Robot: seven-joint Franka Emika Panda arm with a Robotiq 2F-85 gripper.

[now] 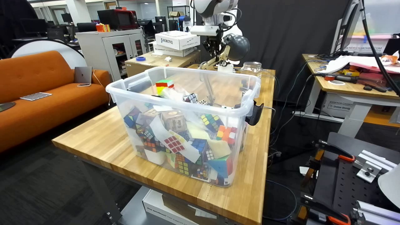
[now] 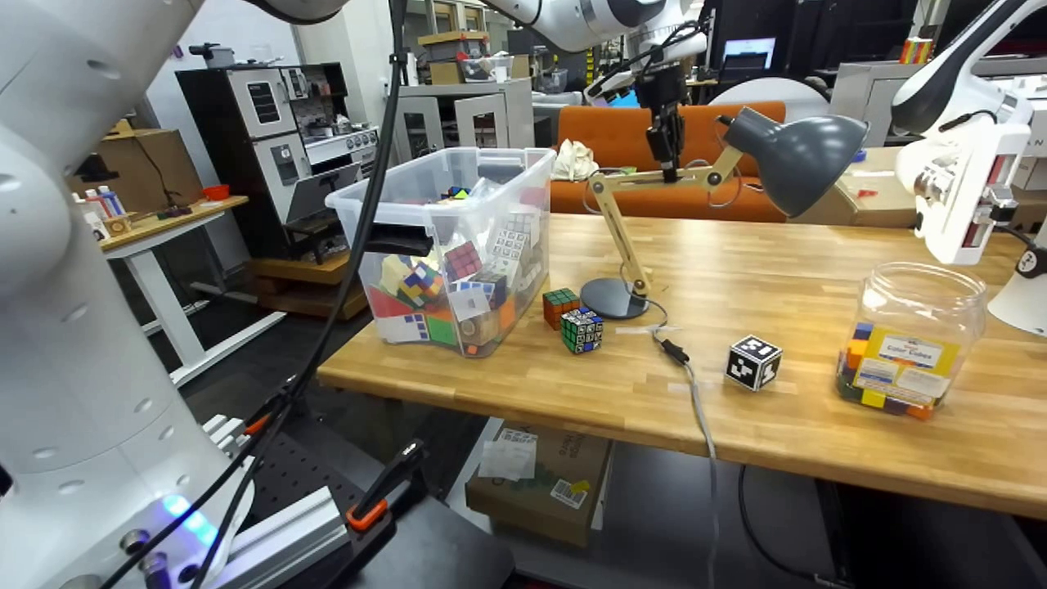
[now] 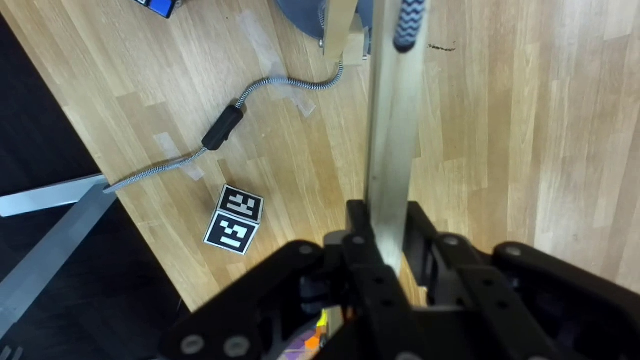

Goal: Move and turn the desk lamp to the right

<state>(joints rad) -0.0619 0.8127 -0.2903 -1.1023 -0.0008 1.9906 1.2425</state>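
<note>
The desk lamp [image 2: 797,159] has a dark grey bowl-shaped head, a jointed tan wooden arm and a round dark base. It stands on the wooden table beside the clear bin, with its head to the right in an exterior view. Its head also shows in an exterior view [image 1: 239,47], where the stem is seen through the bin. In the wrist view the lamp's wooden beam [image 3: 392,125] runs down between the fingers. My gripper [image 3: 384,212] has a finger against each side of the beam and looks shut on it. In an exterior view my gripper [image 2: 670,173] points down onto the upper beam.
A clear bin [image 1: 175,102] of puzzle cubes stands close to the lamp base. Two small cubes [image 2: 582,330] lie by the base. A marker cube [image 2: 752,362], the lamp cord [image 2: 695,393] and a plastic jar [image 2: 912,352] are to the right. Another white arm [image 2: 961,123] stands beyond.
</note>
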